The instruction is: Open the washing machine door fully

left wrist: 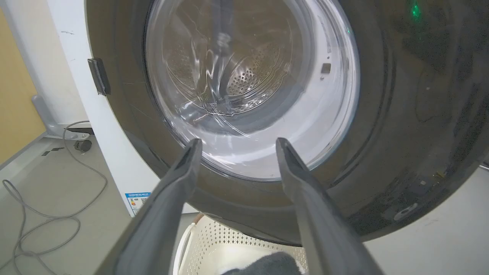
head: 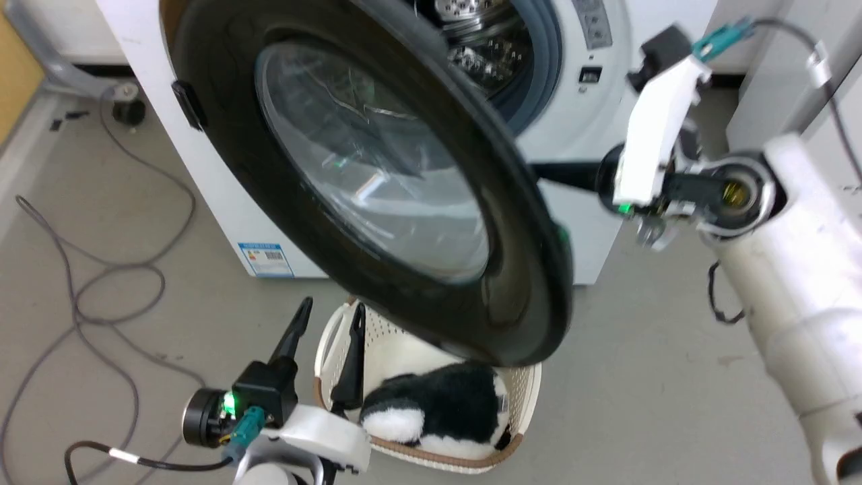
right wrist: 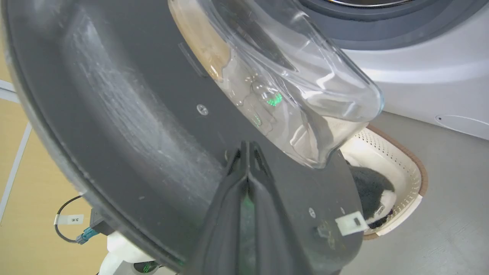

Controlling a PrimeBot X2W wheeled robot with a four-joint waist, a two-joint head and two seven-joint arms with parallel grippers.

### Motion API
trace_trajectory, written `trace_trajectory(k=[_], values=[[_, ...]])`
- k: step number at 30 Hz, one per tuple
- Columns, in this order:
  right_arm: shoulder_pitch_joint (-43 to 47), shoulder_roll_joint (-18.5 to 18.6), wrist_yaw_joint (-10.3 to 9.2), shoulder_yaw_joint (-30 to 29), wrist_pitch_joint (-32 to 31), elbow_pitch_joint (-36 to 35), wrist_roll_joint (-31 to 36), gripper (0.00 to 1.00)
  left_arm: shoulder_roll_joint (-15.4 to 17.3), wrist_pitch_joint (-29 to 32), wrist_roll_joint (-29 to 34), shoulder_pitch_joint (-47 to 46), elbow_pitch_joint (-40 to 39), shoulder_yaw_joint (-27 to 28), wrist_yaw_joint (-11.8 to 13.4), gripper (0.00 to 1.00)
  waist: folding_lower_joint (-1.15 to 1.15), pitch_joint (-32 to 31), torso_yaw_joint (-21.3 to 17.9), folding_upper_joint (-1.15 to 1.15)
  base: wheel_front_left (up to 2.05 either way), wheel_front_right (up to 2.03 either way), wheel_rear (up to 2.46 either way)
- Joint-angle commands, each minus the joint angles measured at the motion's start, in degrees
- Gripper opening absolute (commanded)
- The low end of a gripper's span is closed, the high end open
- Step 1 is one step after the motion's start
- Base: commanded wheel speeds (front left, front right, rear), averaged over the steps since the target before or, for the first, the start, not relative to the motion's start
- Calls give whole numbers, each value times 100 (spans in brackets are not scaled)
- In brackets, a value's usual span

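The washing machine door [head: 283, 222] stands partly swung out from the white washing machine [head: 586, 202], its glossy black ring and glass centre [head: 377, 168] facing me. Behind it the steel drum [head: 471, 27] lies exposed. My right gripper [right wrist: 247, 147] is shut, its tips pressed against the door's dark grey inner face [right wrist: 126, 126], right beside the glass bowl [right wrist: 305, 99]. In the head view its fingers [head: 569, 174] reach in behind the door's free edge. My left gripper [head: 330, 313] hangs open below the door's front [left wrist: 401, 114], apart from it, holding nothing.
A white perforated basket [head: 518, 397] with a black-and-white plush [head: 438, 404] sits on the floor under the door's lower edge. Grey cables [head: 101, 289] loop over the floor at the left. A blue label [head: 266, 259] marks the machine's lower front.
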State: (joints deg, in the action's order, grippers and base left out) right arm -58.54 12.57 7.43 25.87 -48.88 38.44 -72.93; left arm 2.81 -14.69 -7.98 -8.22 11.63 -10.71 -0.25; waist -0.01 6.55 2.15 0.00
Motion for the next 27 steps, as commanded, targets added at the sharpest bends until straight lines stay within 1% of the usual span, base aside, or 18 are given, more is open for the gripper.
trace_trajectory(k=[1, 8, 18, 24, 27], values=[[253, -60, 6, 53, -67, -160, -60, 0, 7, -30, 56, 124, 33, -11, -38, 100, 1, -148, 7, 0, 0, 0, 0], [798, -187, 6, 229, -288, -745, -160, 0, 7, -30, 99, 326, 126, -25, -110, 100, 1, -385, 48, 0, 0, 0, 0], [1301, -464, 6, 607, -472, -1526, -193, 0, 7, -30, 84, 323, 157, -94, -133, 100, 1, -440, 167, 0, 0, 0, 0], [1420, -487, 6, 685, -485, -1743, -199, 0, 7, -30, 67, 303, 157, -110, -121, 100, 1, -429, 209, 0, 0, 0, 0], [1468, -467, 6, 625, -376, -1781, -193, 0, 7, -30, 63, 315, 158, -103, -112, 100, 1, -435, 198, 0, 0, 0, 0]])
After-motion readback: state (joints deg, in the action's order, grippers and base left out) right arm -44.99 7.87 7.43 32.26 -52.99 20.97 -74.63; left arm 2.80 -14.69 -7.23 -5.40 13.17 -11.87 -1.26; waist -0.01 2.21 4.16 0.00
